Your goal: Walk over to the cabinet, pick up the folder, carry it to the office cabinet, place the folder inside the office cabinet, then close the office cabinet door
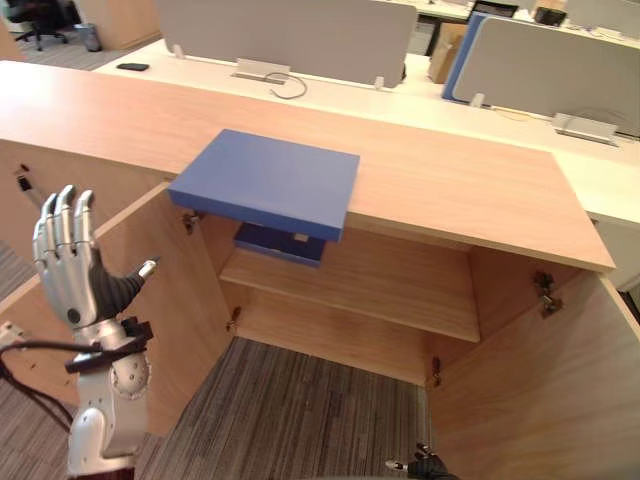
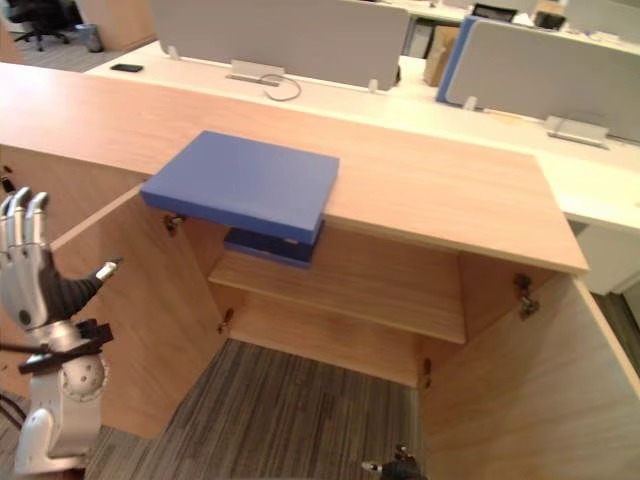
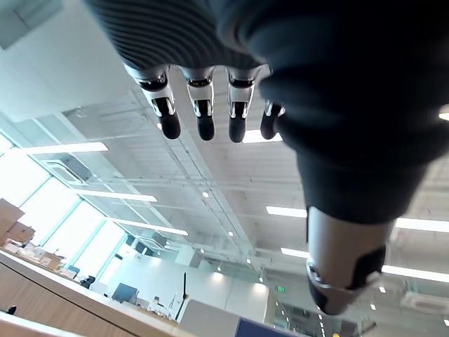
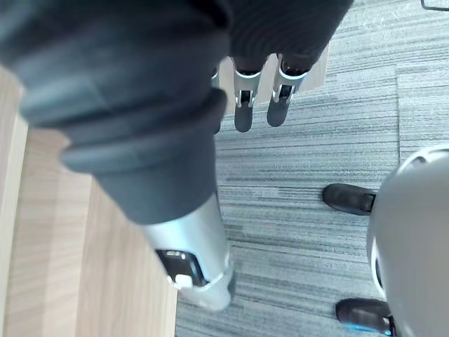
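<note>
A blue folder point(image 1: 265, 183) lies flat on the wooden cabinet top point(image 1: 450, 190), its near edge hanging over the open compartment. Both cabinet doors stand open, the left door point(image 1: 170, 300) and the right door point(image 1: 560, 380). A darker blue item point(image 1: 280, 243) rests on the inner shelf point(image 1: 380, 285), just under the folder. My left hand point(image 1: 68, 265) is raised upright in front of the left door, fingers point(image 3: 203, 119) straight, thumb spread, holding nothing. My right hand point(image 1: 425, 466) hangs low by the right door, its fingers point(image 4: 245, 105) straight toward the carpet.
Behind the cabinet run white desks with grey dividers point(image 1: 290, 35). On the desks lie a black phone point(image 1: 132, 67) and a looped cable point(image 1: 288, 88). An office chair point(image 1: 40, 15) stands at the far left. Grey striped carpet point(image 1: 300, 410) lies between the open doors.
</note>
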